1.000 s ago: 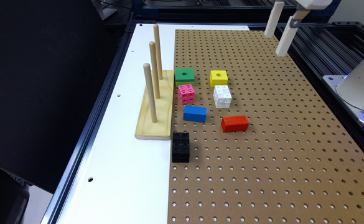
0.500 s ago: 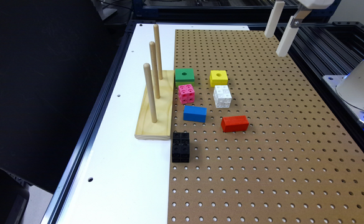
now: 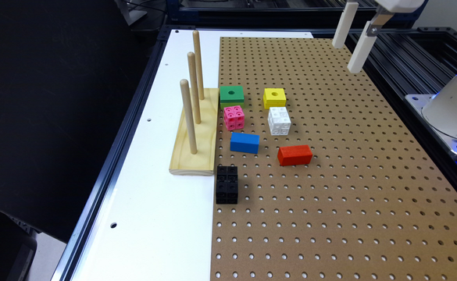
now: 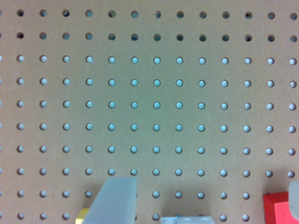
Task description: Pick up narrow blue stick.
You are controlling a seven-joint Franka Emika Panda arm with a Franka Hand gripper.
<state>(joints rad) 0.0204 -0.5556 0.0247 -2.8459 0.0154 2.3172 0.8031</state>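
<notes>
Gripper (image 3: 351, 41) hangs spread above pegboard (image 3: 329, 195); narrow blue stick (image 3: 244, 142) shows no writing.

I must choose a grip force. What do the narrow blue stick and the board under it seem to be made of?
The narrow blue stick: probably painted wood or solid plastic; its faces look smooth, matte and evenly coloured. The board: apparently brown hardboard pegboard, judging by its dull fibrous tone and regular grid of holes.

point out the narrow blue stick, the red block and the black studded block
narrow blue stick (image 3: 244, 142), exterior view, middle of its top face.
red block (image 3: 295, 155), exterior view, middle of the block, near its top front edge.
black studded block (image 3: 227, 184), exterior view, middle of its studded top.
</notes>
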